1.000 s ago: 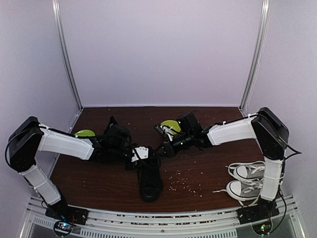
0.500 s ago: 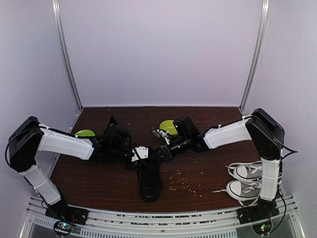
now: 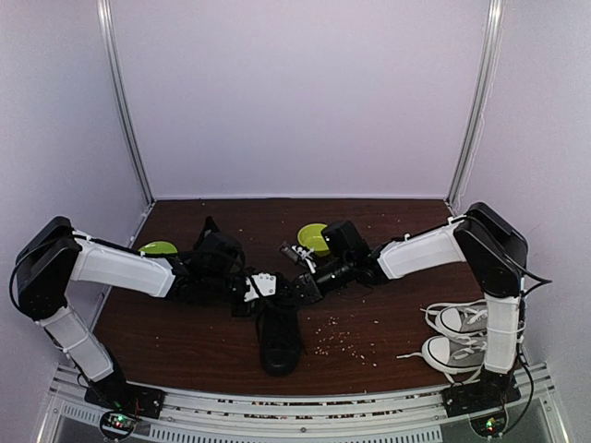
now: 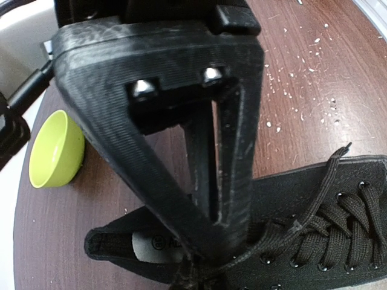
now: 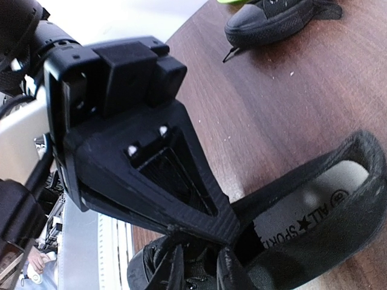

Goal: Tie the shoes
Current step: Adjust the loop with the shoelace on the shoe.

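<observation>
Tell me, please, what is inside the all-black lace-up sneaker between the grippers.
A pale insole with dark printed lettering shows at the heel; the right gripper hides the rest forward.

closed fingers [image 4: 237,151] over black shoe [image 4: 302,193], green bowl [image 4: 54,151]

Left arm [image 3: 120,268]: rises from its base at lower left, elbow at the left edge, white forearm reaching right toward the centre.
Left gripper [image 3: 261,286]: just left of centre, low, fingers pressed together.
Right arm [image 3: 420,251]: rises from lower right, elbow at the right edge, forearm reaching left.
Right gripper [image 3: 305,282]: at centre, just beside the left one; finger gap unclear.
</observation>
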